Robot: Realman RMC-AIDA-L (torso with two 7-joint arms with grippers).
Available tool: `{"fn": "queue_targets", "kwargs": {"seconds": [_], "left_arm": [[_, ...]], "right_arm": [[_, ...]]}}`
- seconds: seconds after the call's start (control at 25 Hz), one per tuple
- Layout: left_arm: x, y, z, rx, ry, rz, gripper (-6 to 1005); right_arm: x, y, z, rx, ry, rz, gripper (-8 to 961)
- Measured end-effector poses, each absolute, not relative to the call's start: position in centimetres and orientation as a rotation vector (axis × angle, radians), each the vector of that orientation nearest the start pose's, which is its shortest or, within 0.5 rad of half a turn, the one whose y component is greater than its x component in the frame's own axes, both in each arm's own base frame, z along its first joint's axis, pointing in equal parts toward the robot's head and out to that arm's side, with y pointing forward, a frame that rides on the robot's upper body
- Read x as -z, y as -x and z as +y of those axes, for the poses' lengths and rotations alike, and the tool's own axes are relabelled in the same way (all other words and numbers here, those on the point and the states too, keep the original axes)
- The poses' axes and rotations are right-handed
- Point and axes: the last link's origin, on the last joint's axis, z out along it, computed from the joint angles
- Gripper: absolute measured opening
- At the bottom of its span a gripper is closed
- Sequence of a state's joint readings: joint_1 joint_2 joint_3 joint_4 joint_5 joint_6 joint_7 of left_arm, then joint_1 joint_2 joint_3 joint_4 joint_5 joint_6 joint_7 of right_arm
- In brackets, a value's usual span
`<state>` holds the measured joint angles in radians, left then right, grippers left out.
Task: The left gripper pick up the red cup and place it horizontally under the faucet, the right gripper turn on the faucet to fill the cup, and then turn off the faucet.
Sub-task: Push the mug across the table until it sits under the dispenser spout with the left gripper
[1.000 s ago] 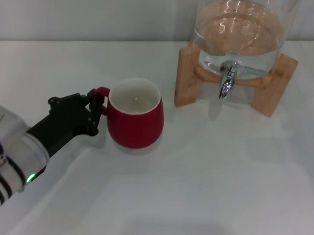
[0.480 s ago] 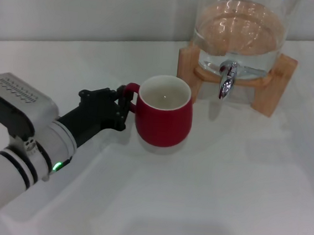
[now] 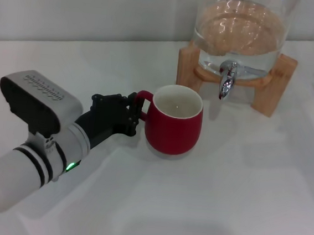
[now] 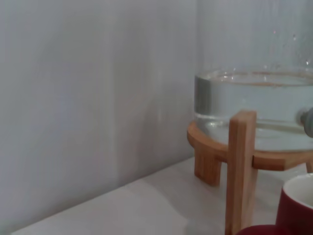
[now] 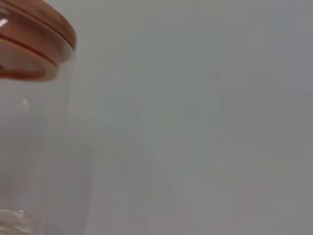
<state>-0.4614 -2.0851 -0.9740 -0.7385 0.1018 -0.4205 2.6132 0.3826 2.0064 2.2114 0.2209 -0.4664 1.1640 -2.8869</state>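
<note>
Free room and obstacles. The cup (image 3: pixel 174 121) stands upright on the table (image 3: pixel 238 203), its handle clamped by the left gripper (image 3: pixel 135 114), whose arm blocks the near-left approach. Far right of the cup, the wooden stand (image 3: pixel 187 79) carries the glass jar (image 3: pixel 241 25); the faucet (image 3: pixel 227 80) hangs between the stand's two front legs. Open tabletop lies below the faucet, bounded by those legs on the left and right. The cup's rim sits just near-left of the left leg, which stands behind the straight path from cup to spout. Table surface near and right of the cup is open. A wall (image 3: pixel 73 4) closes the far side.
</note>
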Motion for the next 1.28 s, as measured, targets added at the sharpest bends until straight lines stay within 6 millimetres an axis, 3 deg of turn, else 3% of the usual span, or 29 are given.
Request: {"fn": "queue_targets", "kwargs": {"seconds": [1.28], "left_arm": [[14.3,15.8,35.8,0.391,2.384,-0.43,104]], "right_arm": [[-6.8,-36.0,33.0,-0.637,1.533,0.355,604]]}}
